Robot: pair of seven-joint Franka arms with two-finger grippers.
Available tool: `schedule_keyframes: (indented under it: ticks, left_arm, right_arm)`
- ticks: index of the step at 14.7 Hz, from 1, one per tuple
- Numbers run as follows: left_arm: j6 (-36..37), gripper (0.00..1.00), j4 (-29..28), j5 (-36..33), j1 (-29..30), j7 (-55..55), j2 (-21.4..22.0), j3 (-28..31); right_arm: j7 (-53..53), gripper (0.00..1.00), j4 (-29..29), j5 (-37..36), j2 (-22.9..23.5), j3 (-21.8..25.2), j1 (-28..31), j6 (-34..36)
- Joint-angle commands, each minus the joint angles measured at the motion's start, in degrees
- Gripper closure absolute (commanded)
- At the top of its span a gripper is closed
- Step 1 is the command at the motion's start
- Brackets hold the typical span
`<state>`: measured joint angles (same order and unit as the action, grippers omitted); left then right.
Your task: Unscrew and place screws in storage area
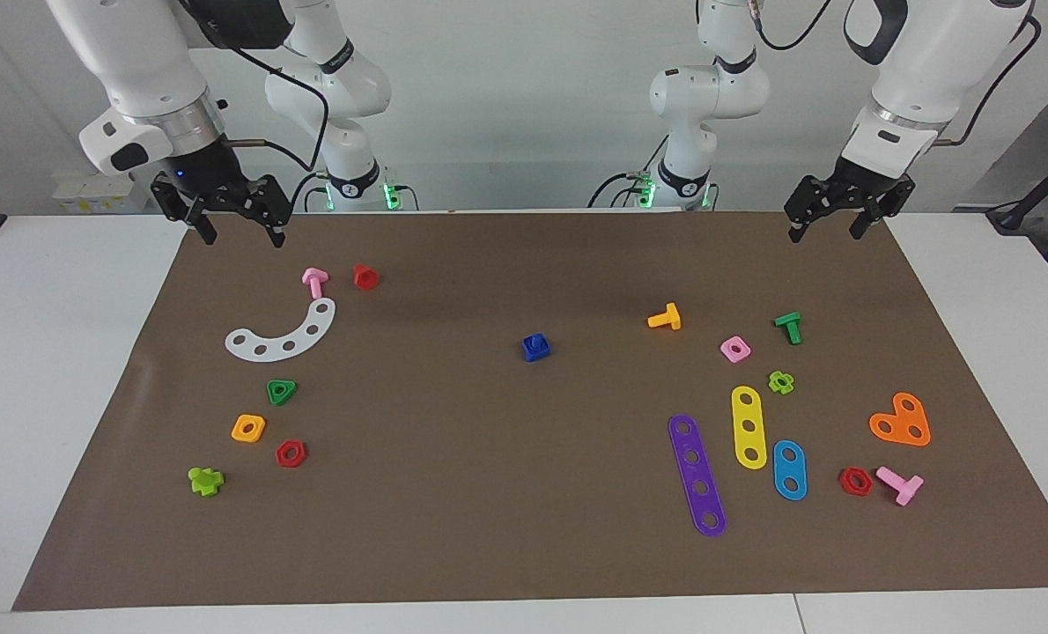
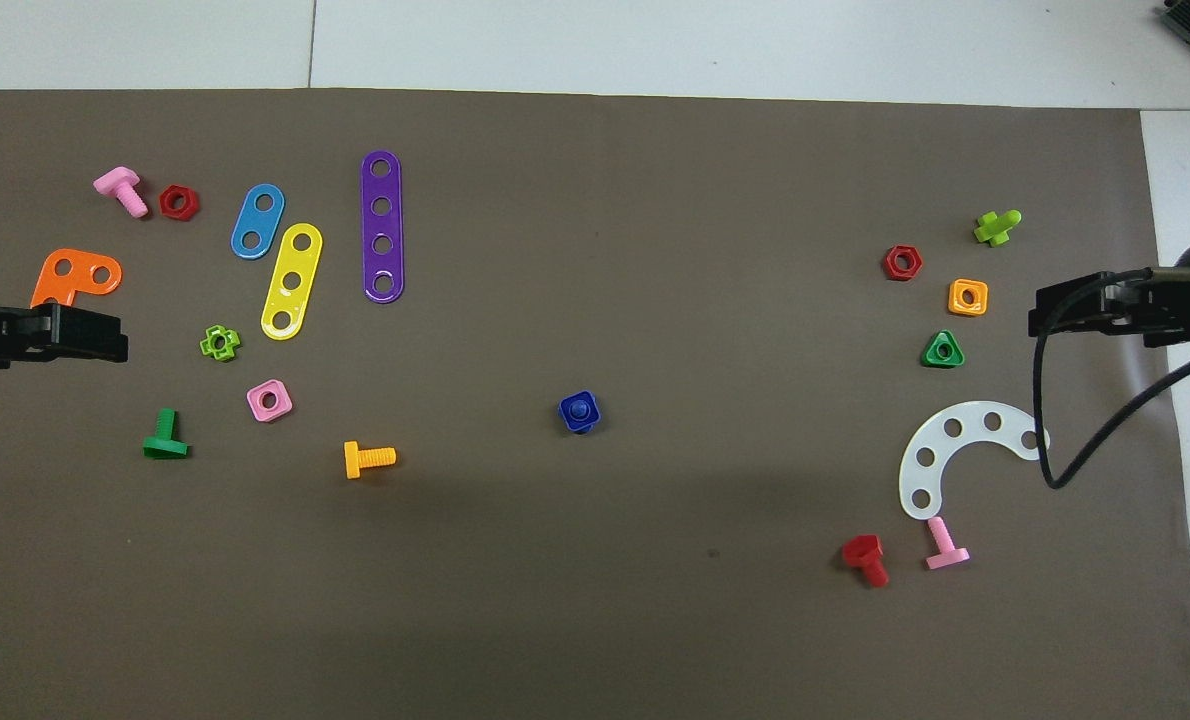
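The right gripper (image 1: 239, 231) hangs raised above the mat's right side, wrist pointing down, fingers spread apart. The left gripper (image 1: 834, 222) hangs likewise above the left side, tilted slightly, its fingers also apart and holding nothing.

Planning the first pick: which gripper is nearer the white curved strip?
Right. The right gripper hangs over the mat's right side, close to the white curved strip. The left gripper hangs at the other end of the mat, above the orange heart.
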<state>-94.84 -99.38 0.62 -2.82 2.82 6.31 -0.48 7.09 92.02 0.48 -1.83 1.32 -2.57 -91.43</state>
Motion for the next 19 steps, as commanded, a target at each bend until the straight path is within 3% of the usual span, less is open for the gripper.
schedule_keyframes:
  ticks: [1,9,12,19]
  left_arm:
    - [-0.2,0.0,-0.8,-1.7,-0.8,-1.7,0.6,0.6]
    - [1.6,0.0,-1.5,-1.2,-1.0,-1.9,1.0,0.4]
    - [1.8,0.0,-2.0,1.9,-1.3,-1.3,0.9,0.2]
    - [-2.1,0.01,-2.7,2.5,-10.1,9.0,-2.3,0.2]
  right_arm:
    - [-1.9,0.0,-0.3,1.5,-0.2,-0.3,0.7,0.9]
    - [-1.9,0.0,-0.3,1.5,-0.2,-0.3,0.7,0.9]
    - [-1.9,0.0,-0.3,1.5,-0.2,-0.3,0.7,0.9]
    - [-1.9,0.0,-0.3,1.5,-0.2,-0.3,0.7,0.9]
